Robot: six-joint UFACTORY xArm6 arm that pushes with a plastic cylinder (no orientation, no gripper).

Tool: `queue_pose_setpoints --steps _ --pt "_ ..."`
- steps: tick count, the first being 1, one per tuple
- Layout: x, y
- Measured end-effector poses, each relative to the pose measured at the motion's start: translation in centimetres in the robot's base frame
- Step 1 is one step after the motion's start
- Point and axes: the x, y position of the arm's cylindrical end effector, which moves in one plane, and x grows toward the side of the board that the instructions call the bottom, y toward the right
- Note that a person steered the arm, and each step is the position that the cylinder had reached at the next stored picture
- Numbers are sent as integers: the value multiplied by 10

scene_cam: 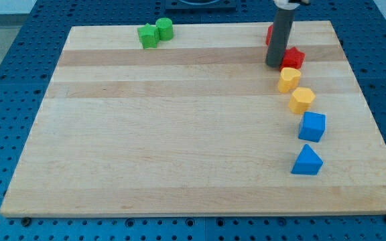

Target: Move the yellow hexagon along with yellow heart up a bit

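The yellow heart lies at the view's right, just below a red star. The yellow hexagon lies just below and right of the heart, close to it. My dark rod comes down from the view's top; my tip rests on the board just left of the red star and just above and left of the yellow heart. I cannot tell if it touches either.
A red block sits partly hidden behind the rod. A blue cube and a blue triangle lie below the hexagon. A green block and a green cylinder sit at the top left. The wooden board ends near the right-hand blocks.
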Motion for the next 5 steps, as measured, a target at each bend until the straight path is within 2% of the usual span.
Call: queue_pose_setpoints --steps 1,2,3,5 --pt "1 -31" --pt "27 -46" --pt "41 -27" --pt "41 -3"
